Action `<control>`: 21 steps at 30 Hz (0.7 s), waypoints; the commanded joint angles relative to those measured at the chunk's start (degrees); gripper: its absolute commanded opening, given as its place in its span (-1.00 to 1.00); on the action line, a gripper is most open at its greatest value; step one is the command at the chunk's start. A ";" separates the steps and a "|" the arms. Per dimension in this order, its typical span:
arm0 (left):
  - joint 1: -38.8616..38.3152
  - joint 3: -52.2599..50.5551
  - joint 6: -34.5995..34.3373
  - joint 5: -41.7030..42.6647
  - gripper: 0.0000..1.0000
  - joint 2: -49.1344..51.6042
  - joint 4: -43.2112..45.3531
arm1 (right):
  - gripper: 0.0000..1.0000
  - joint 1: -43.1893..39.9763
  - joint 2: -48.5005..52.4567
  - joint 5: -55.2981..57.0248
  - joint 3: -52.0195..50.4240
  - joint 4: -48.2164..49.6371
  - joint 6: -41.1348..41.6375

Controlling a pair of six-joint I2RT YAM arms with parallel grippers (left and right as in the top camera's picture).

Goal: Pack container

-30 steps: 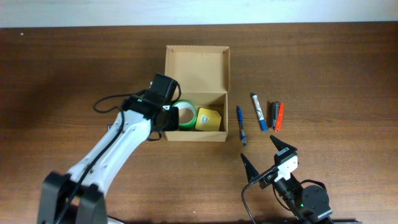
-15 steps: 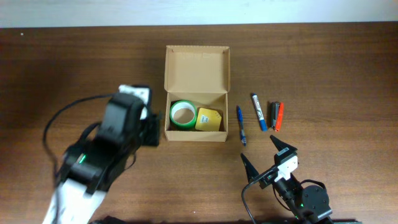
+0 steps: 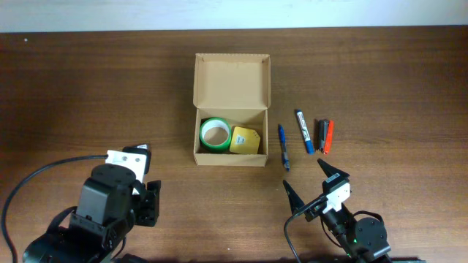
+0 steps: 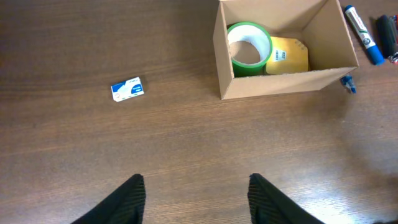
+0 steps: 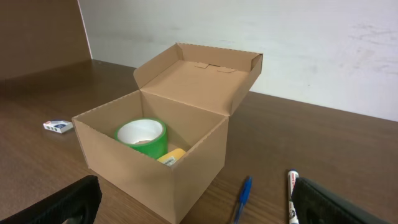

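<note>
A plain tan cardboard container [image 3: 230,161] sits upright on a dark wooden desk [image 3: 88,88], its mouth facing up and its hinged lid standing open. It lies ahead of the left gripper [image 4: 199,202] and off to that gripper's right, and ahead of the right gripper [image 5: 199,205] and off to its left, well apart from both. The body's long axis runs side to side across the desk. The lid is hinged on the far wall, so the flap points away from both grippers. Packing looks partly done. A green tape roll [image 3: 215,134] and a yellow object [image 3: 246,140] already lie side by side inside, against the near wall. Outside, a blue pen [image 3: 282,146], a blue marker and a red-and-black stapler [image 3: 328,136] lie in a row just ahead of the right gripper, beside the container's right wall. A small blue-and-white packet [image 4: 127,89] lies ahead of the left gripper and to its left. These loose items probably have yet to go in, and the lid has yet to be closed. The right gripper is spread wide, the left is about half open and still opening, and both hold nothing.
</note>
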 commanded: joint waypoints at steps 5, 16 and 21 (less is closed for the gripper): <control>-0.09 0.81 0.72 -1.18 0.99 -0.04 -0.02 | 0.98 0.31 -0.48 0.50 -0.55 0.15 -0.17; -0.09 0.81 0.11 -1.20 0.99 -0.04 -0.07 | 0.98 0.33 -0.48 -7.30 -0.52 7.28 36.50; -0.09 0.81 0.13 -1.20 0.99 -0.04 -0.07 | 0.98 0.31 -0.48 -4.39 -0.52 10.23 53.16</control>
